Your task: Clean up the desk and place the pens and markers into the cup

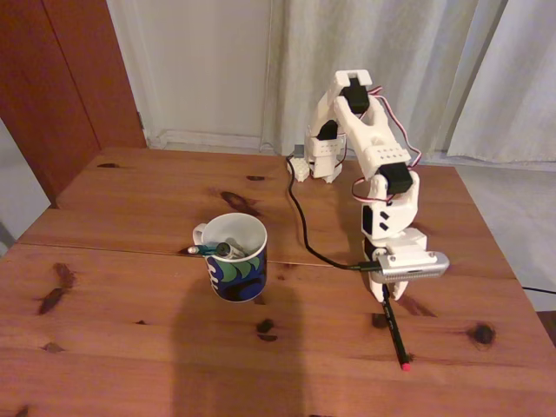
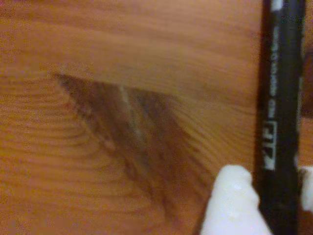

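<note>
- Nearest the camera, the black pen (image 1: 395,334) lies on the counter (image 1: 130,347) at about five o'clock from the cup (image 1: 236,256), well apart from it, its pink-red tip pointing away from me.
- The claw (image 1: 384,291) is down on the pen's far end; in the wrist view a white fingertip (image 2: 230,203) sits on each side of the barrel, open a little wider than it and not yet gripping it.
- The pen looks light, stiff and smooth; if held so near one end, it may swing.
- Further back, the cup already holds the teal pen (image 1: 201,249) and the marker (image 1: 233,252).
</note>
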